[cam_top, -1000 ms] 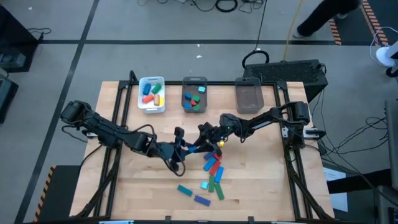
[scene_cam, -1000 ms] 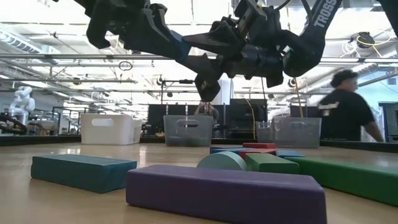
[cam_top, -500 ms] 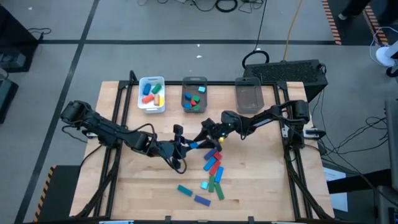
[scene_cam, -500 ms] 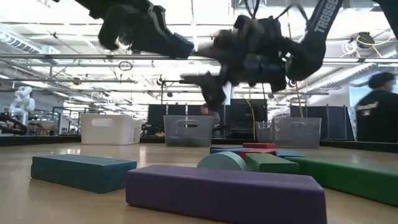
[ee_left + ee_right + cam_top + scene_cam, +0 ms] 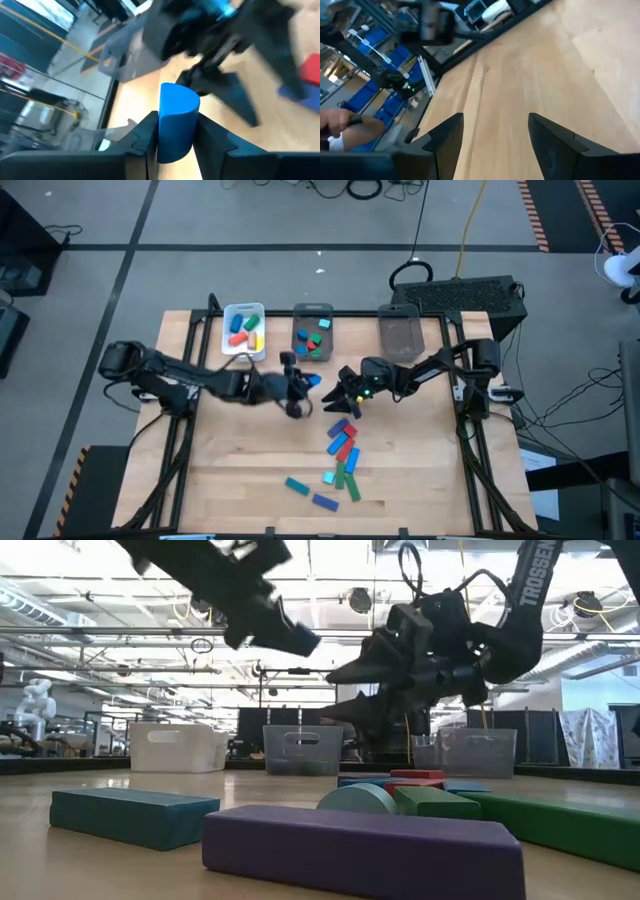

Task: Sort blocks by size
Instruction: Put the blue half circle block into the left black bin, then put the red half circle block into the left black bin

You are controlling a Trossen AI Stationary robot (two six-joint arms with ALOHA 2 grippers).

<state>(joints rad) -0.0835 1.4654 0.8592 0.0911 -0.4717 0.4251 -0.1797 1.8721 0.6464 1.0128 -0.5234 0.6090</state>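
Left gripper [image 5: 306, 381]: we see it raised above the desk [image 5: 230, 470], just in front of the middle bin [image 5: 313, 332], pinching one blue block [image 5: 176, 120] between its fingers [image 5: 145, 135] — the block has one rounded side.
Right gripper [image 5: 338, 395]: we find it close beside the left one, over the middle of the desk, fingers [image 5: 445, 137] spread with nothing between them.
Containers: we count three along the far edge — one white tray [image 5: 244, 332], the middle grey bin, one more grey bin [image 5: 400, 335] on the right.
White tray contents: we make out at least four blocks [image 5: 240, 330] — orange, green, blue and yellow pieces; the exact number is hard to tell.
Middle bin contents: we see about six small blocks [image 5: 312, 340] in teal, blue, green and red.
Loose pile [image 5: 342, 450]: we count roughly seven or eight blocks, red, blue, green and purple, lying touching one another in front of the grippers.
Apart from the pile: we count two long blocks nearer the front edge — one teal bar [image 5: 297, 484] and one purple bar [image 5: 324, 502], well apart from the bins.
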